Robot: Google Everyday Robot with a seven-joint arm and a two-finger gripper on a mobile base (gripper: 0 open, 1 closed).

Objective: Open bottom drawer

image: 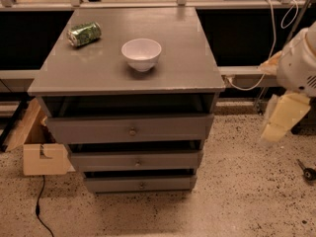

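Observation:
The bottom drawer (140, 184) is the lowest of three grey drawers in a grey cabinet. It has a flat front with a small round knob (142, 185) and a dark gap above it. The middle drawer (136, 161) and the larger top drawer (131, 129) sit above it, each front standing further out than the one below. My gripper (281, 118) hangs at the right of the view, pale yellow under the white arm (301, 63). It is well to the right of the cabinet, at about the top drawer's height, and touches nothing.
On the cabinet top (187, 68) stand a white bowl (141, 53) and a green can (84, 34) lying on its side. A cardboard box (42, 154) sits on the floor at the cabinet's left, with a black cable (39, 206). Speckled floor lies in front; rails and cables run behind.

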